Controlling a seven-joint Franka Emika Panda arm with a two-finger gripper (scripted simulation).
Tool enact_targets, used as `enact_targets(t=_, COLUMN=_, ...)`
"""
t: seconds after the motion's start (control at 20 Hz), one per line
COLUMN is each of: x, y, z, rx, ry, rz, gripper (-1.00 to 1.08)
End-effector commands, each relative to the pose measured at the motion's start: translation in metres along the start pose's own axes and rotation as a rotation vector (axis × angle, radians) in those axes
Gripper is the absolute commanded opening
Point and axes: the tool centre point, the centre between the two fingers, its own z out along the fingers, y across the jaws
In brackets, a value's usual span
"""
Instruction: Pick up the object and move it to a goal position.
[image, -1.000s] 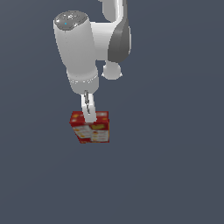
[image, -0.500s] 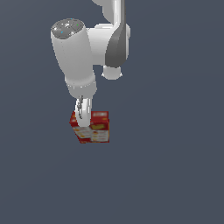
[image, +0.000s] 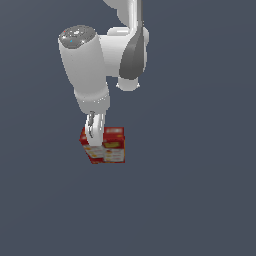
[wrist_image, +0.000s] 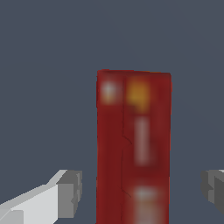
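The object, a small red carton (image: 111, 146) with yellow and white labels, stands on the dark grey floor below the arm. In the wrist view the carton (wrist_image: 133, 148) lies between my two fingertips, with a gap on each side. My gripper (image: 94, 137) is open and lowered over the carton; one finger (image: 93, 127) hides part of the box in the exterior view. In the wrist view the gripper (wrist_image: 142, 192) has its grey pads (wrist_image: 70, 194) apart from the carton's sides.
The white arm (image: 87, 70) rises above the carton toward the top of the exterior view. The floor (image: 200, 190) is plain dark grey.
The arm has come down and shifted toward the exterior view's left; the fingers now reach lower over the carton. The carton has not moved.
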Motion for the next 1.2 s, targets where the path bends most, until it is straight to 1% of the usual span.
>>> enact_targets(t=0.0, x=0.0, y=0.0, z=0.008, rx=-0.001, ry=0.0, rz=0.001, gripper=1.0)
enact_targets(t=0.3, x=0.0, y=0.001, z=0.036, rx=-0.001, ry=0.0, rz=0.004, gripper=1.0)
enact_targets(t=0.6, x=0.0, y=0.0, z=0.046, rx=-0.001, ry=0.0, rz=0.004, gripper=1.0)
enact_targets(t=0.65, x=0.0, y=0.0, z=0.046, rx=-0.001, ry=0.0, rz=0.004, gripper=-1.0)
enact_targets(t=1.15, x=0.0, y=0.0, z=0.045, rx=0.0, ry=0.0, rz=0.004, gripper=-1.0)
